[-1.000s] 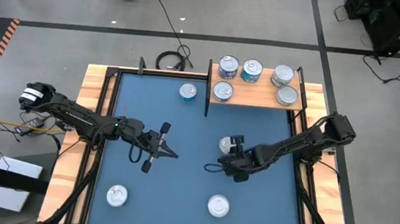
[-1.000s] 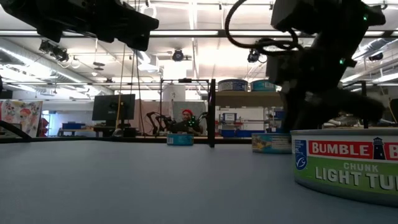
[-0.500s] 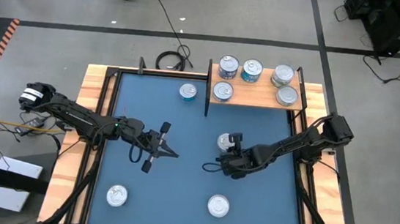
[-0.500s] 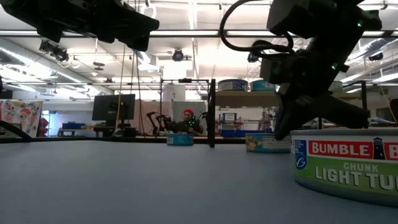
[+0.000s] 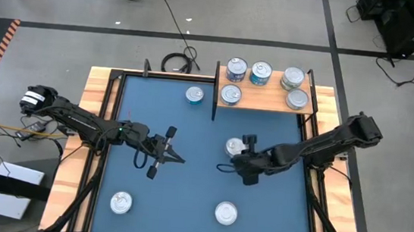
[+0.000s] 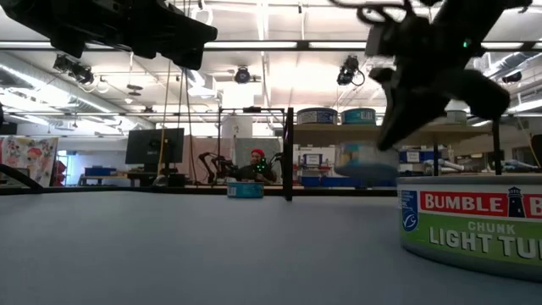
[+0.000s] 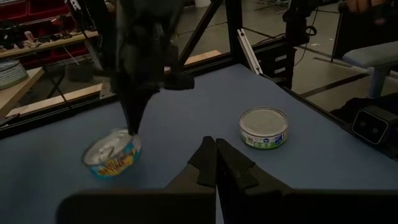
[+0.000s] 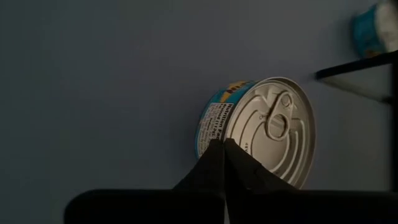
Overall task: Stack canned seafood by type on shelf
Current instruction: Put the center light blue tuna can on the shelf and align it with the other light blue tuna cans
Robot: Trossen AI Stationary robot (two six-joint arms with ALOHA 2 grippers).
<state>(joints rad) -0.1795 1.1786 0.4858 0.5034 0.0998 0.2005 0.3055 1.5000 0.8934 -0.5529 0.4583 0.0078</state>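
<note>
Teal tin (image 8: 267,130) hung tilted, just off the mat, right of centre. My R claw (image 8: 222,146) was pinched shut on its rim; L claw (image 5: 174,157) was shut, idle mid-mat. Step judged: pick-up; next needs carry to shelf (image 5: 265,100), onto a matching tin.

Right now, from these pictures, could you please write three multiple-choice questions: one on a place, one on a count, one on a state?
1. Where does the teal-labelled round tin nearest the light wooden shelf stand?
A on the shelf; B on the blue mat beside the shelf; C on the floor.
2. How many silver-topped round tins stand on the shelf?
A three; B five; C eight.
3. How are the left arm's jaws?
A shut; B wide open; C holding a tin.
Answers: B, the high view shows it on the mat outside the black post; B, five lids show on the board; A, the left wrist view shows its fingers meeting, with nothing between.
</note>
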